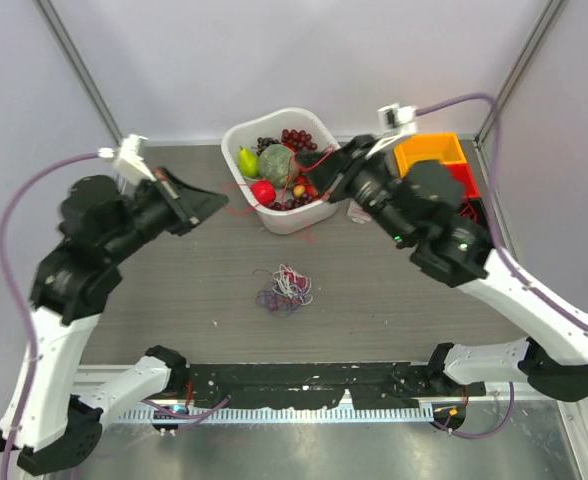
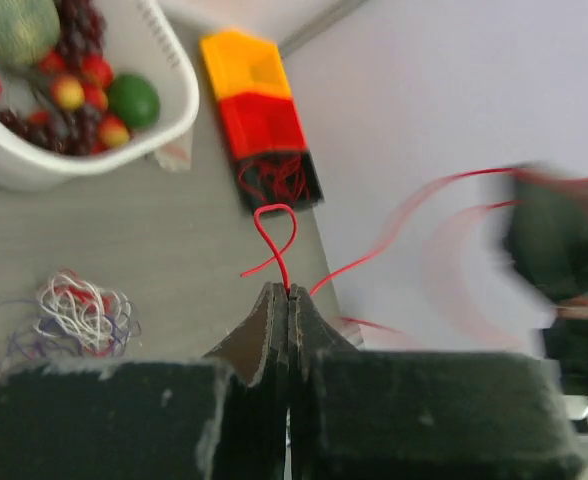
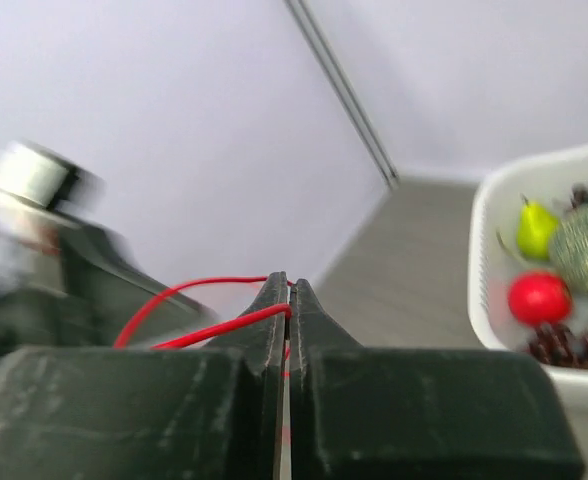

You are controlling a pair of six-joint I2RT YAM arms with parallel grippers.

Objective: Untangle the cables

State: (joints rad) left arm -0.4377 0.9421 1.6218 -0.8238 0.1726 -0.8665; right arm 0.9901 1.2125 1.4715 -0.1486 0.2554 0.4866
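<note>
A small bunch of red, purple-blue and white cables (image 1: 282, 289) lies on the grey table; it also shows in the left wrist view (image 2: 74, 316). One red cable (image 2: 277, 256) is pulled away from the bunch and held in the air by both grippers. My left gripper (image 1: 211, 205) is shut on it left of the fruit basket, with a short loop past the tips (image 2: 289, 291). My right gripper (image 1: 309, 176) is shut on the same red cable (image 3: 224, 326) above the basket's right side (image 3: 287, 298).
A white basket (image 1: 236, 133) of fruit stands at the back centre. Orange, red and black bins (image 1: 431, 152) sit at the back right, with red wires in the black bin (image 2: 274, 180). Walls and frame posts close the back and sides.
</note>
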